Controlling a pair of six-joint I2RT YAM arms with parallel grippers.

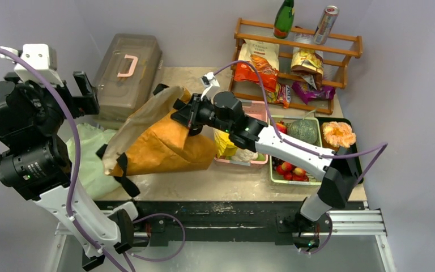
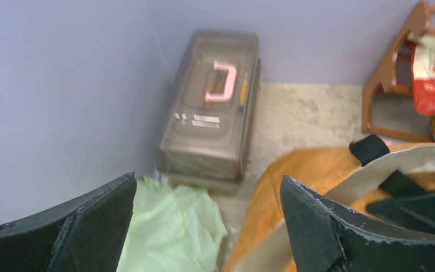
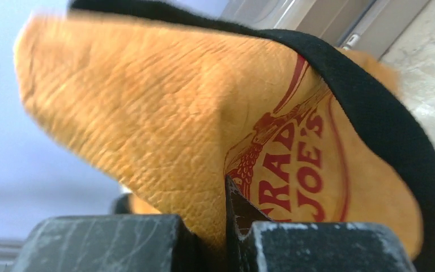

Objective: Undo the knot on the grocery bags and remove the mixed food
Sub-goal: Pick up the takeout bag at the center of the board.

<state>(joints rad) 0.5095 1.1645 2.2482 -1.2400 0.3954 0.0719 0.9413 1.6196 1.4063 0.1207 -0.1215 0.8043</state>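
Right gripper clamped on mustard-brown fabric tote by a thin fold, which could slip out. Left gripper gaping, empty, above crinkly pale-green plastic bag — may snag it.

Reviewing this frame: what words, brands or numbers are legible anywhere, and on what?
"...RAD" and "JOE'S": red print on the mustard tote; the first word's start is hidden.
Orange chip bag, can, stickers on the lidded box: print too blurred to read.
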